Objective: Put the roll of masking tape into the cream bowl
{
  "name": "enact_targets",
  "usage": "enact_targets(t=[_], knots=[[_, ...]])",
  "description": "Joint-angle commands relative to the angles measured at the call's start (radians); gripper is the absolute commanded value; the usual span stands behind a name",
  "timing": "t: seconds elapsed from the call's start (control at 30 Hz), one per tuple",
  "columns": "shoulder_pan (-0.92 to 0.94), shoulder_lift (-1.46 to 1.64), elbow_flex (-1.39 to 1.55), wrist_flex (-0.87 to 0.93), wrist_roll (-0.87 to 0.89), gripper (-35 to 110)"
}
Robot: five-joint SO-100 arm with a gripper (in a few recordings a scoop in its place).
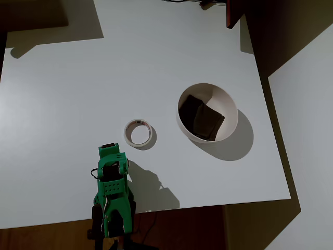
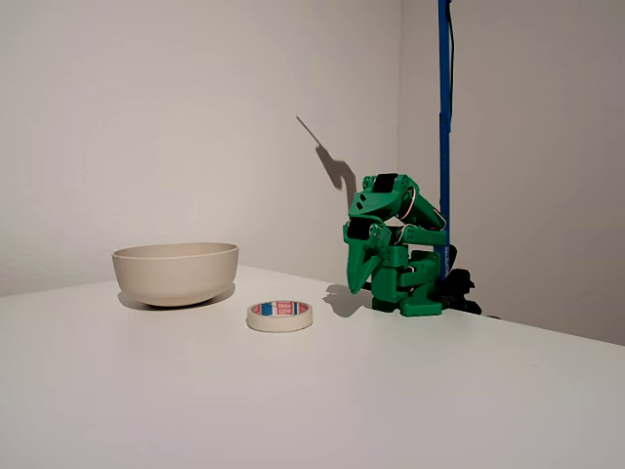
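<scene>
I see a white table (image 1: 78,94) spanning both views. A blue pole (image 2: 444,117) stands upright at three o'clock in the fixed view. A dark red-brown edge (image 1: 234,13) juts in at one o'clock overhead, with brown floor (image 1: 47,234) at seven.

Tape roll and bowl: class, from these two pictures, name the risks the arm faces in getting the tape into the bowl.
1. The tape roll lies flat on the table, so the fingers may slide it instead of gripping it.
2. The bowl already holds dark squarish pieces; a dropped roll may bounce off them.
3. The bowl's wall stands higher than the roll in the fixed view, so a low carry might knock its rim.
</scene>
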Motion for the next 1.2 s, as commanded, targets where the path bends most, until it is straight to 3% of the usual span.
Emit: enact_targets(t=[0.0,0.67,0.8,1.07,1.17], knots=[[0.002,0.005,-0.012,0.009,-0.003,-6],[-0.032,0.005,-0.012,0.011,-0.020,-8],[-0.031,0.000,-0.012,-0.038,0.043,-8],[0.172,-0.655,-0.221,-0.310,0.084,-8],[0.276,-0.937,-0.433,-0.311,0.077,-8]])
